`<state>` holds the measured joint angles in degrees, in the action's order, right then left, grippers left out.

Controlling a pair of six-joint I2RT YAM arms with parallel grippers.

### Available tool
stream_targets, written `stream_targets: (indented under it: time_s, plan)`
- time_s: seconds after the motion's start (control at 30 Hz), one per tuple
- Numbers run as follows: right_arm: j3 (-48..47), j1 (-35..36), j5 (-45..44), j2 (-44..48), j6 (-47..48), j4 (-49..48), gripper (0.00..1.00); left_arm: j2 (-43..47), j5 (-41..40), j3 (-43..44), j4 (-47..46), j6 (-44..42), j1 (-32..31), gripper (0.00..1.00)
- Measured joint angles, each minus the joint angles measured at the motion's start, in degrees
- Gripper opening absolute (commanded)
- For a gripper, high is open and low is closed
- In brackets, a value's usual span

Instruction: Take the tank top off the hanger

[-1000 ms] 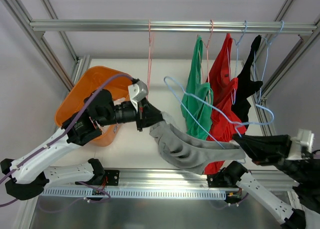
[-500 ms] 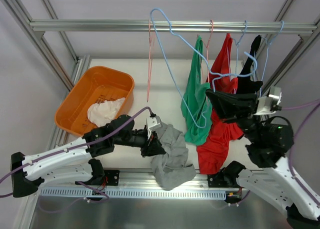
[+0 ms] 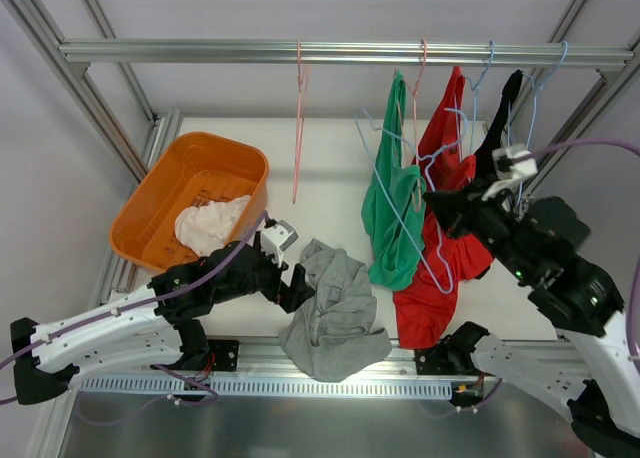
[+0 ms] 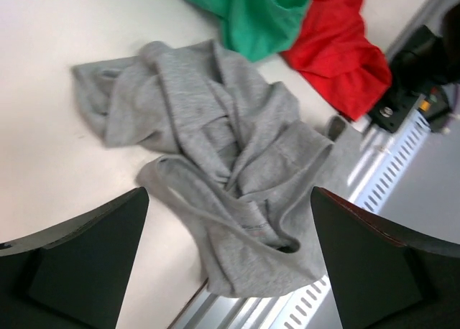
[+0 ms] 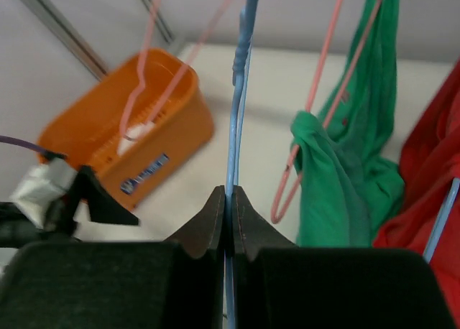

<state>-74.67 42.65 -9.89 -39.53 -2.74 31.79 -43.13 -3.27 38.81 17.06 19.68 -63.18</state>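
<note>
At the upper left of the top view sits an orange basket [image 3: 140, 213] with a white cloth [image 3: 205, 223] in it. Just right of it and lower, the left gripper [image 3: 293, 290] hovers low over the table with its fingers spread wide and nothing between them. The left wrist view shows the grey tank top [image 4: 215, 149] crumpled on the table below the gap.

The tank top lies at the lower centre of the top view, free of any hanger. Its lower edge spills over the near table edge onto the metal frame. Above it an empty pink hanger [image 3: 298, 128] hangs from the rail [image 3: 200, 51].

Further right hang a green tank top [image 3: 395, 218], a red garment [image 3: 440, 278] and a black one [image 3: 495, 148]. In front of them the right gripper [image 3: 440, 210] is raised, its fingers pinched tight on the wire of a bare blue hanger [image 5: 241, 92].

The removal itself looks done, and what remains is tidying. The next move probably calls for the right arm to lift the blue hanger's hook up to the rail without snagging the hanging garments. The left arm need only pull clear of the grey cloth.
</note>
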Motion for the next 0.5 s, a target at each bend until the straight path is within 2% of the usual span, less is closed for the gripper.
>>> stream_targets:
  time_s: [0.23,0.33,0.5]
  plan:
    - [-5.7,5.4,-8.6,-13.4,1.8,8.6,0.00,2.7,-11.2,5.6,12.2,2.5,0.0,0.99]
    - [-13.5,8.7,-13.4,-20.9,4.3,8.9,0.00,3.1,-12.7,6.6,15.4,3.6,0.0,0.99]
    - [-26.2,9.7,-19.4,-32.7,8.5,8.0,0.00,4.0,-13.5,6.7,18.5,4.3,0.0,0.99]
